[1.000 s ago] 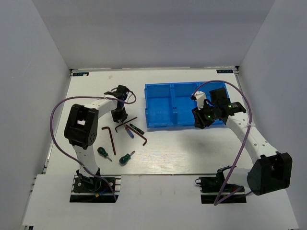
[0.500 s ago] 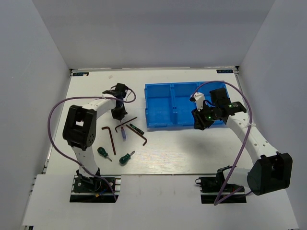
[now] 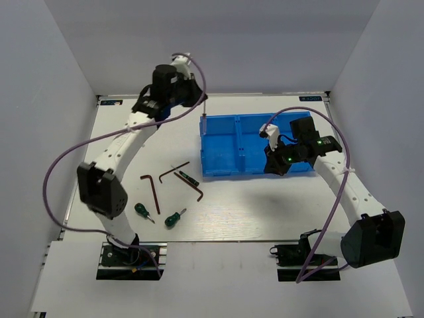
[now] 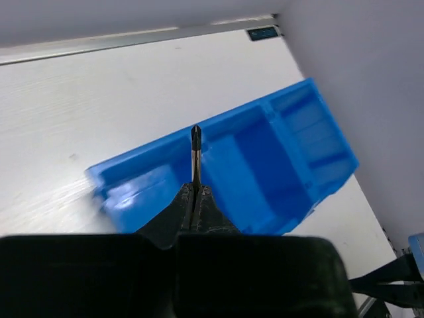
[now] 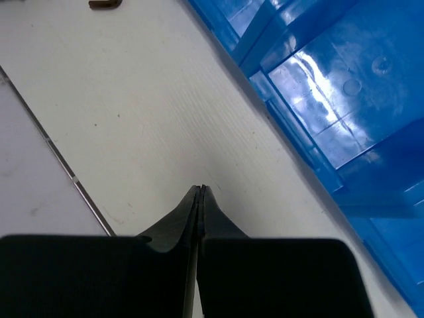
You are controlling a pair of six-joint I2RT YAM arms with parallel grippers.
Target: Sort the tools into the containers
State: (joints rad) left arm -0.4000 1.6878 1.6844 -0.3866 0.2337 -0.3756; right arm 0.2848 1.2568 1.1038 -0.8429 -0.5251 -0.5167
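Near the left part of the counter (image 3: pixel 265 212), toward its near edge, lie two stubby green-handled screwdrivers, one (image 3: pixel 141 211) to the left of the other (image 3: pixel 173 218) and clearly apart. Just beyond them is a dark L-shaped hex key (image 3: pixel 154 193) with its long leg running toward the near edge. To its right a second hex key (image 3: pixel 173 169) lies slanted, close beside the black-handled screwdriver (image 3: pixel 189 177). Farther back, the left arm is raised high above the counter. The left gripper (image 3: pixel 202 106) has its fingers clenched on a thin screwdriver (image 3: pixel 204 122), which hangs over the far left corner of the blue bin (image 3: pixel 235 175). In the left wrist view the left gripper (image 4: pixel 195 189) pinches the thin screwdriver (image 4: pixel 195 149) so that only a bare shaft and dark tip stick out; its handle is hidden. Beyond the tip the blue bin (image 4: pixel 285 165) shows open compartments. The bin stands right of the counter's centre, toward the far edge, with three compartments side by side. At its right end the right gripper (image 3: pixel 271 167) hangs low by the bin's near wall. In the right wrist view the right gripper (image 5: pixel 200 192) has its fingers pressed together on nothing, over bare counter just beside the blue bin (image 5: pixel 331 86).
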